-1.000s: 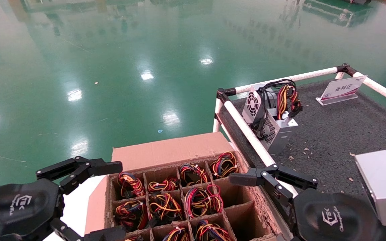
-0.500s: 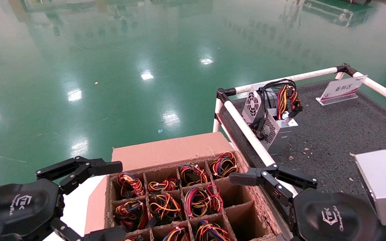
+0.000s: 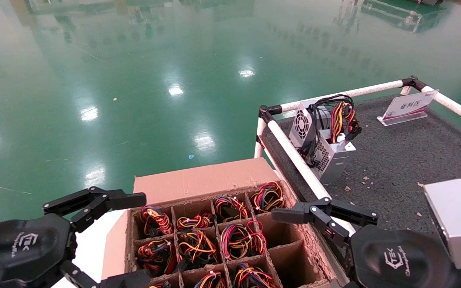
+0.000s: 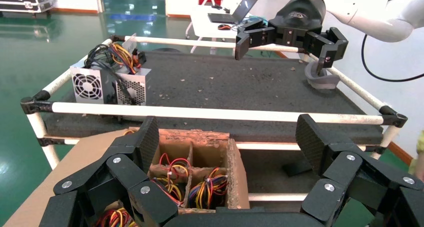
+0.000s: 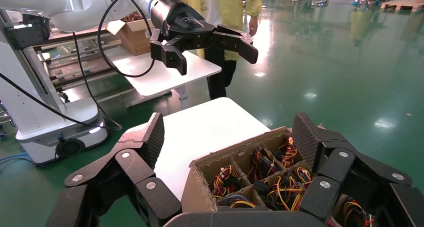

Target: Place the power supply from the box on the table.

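The brown cardboard box (image 3: 204,179) stands low in the head view, against the table's (image 3: 394,160) white rail. Most of its divider cells hold power supplies, seen only as bundles of red, yellow and black wires (image 3: 240,236); two cells on the table side are bare. One honeycomb-faced power supply (image 3: 332,155) with coloured wires stands on the table by the rail. My left gripper (image 3: 134,238) hovers open over the box's left edge and holds nothing (image 4: 228,137). Above the box's right edge my right gripper (image 3: 294,250) is also open and holds nothing (image 5: 230,132).
A silver unit with a round fan grille (image 3: 303,125) and black cables leans behind the honeycomb one. A white label stand (image 3: 408,106) sits at the table's far side. A white tabletop (image 3: 90,248) lies left of the box. Green floor beyond; a person in yellow (image 5: 225,7) stands far off.
My right gripper has crept very slightly toward the box. The left gripper, box and units on the table have not moved.
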